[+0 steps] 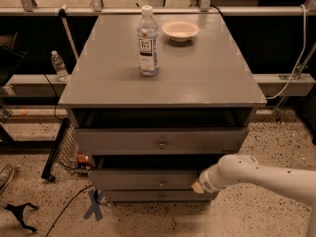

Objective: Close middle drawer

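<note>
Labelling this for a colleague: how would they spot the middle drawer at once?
Find the grey wooden cabinet holding a clear water bottle and white bowl. The middle drawer is the low grey front with a small round knob, under the taller pulled-out top drawer. Only it has the robot's pale tool at its right end.

Gripper (198, 185) sits at the right end of the middle drawer (143, 178) front and covers that corner; only a pale tip shows. Arm (266, 174) cut off by the right edge. Inside of middle drawer is a thin dark strip under the top drawer (123, 141), contents not visible. Top drawer's inside is also lost in shadow beneath the cabinet top (197, 78). Bottle (148, 41) label too small to read. Floor bottle (59, 66) blurred. Shoe (5, 176) cut by the left edge. Reddish object (83, 159) half hidden by the cabinet, unidentifiable
</note>
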Robot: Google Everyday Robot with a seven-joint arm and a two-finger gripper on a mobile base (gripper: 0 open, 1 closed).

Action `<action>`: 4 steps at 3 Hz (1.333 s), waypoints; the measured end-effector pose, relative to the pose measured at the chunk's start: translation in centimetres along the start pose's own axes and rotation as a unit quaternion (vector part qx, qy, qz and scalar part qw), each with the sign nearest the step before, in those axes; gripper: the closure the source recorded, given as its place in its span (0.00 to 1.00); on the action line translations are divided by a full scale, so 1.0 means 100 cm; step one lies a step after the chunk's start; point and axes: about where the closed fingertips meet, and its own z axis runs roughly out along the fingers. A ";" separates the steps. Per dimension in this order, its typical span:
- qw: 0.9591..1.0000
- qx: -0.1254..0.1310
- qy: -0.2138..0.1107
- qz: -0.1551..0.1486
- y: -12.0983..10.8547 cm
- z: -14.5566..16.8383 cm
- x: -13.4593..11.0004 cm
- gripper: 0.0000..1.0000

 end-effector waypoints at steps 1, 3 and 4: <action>1.000 0.003 -0.009 -0.013 -0.004 -0.003 -0.014 1.00; 0.999 0.009 -0.023 -0.035 -0.008 -0.009 -0.037 1.00; 0.999 0.012 -0.026 -0.042 -0.010 -0.009 -0.043 1.00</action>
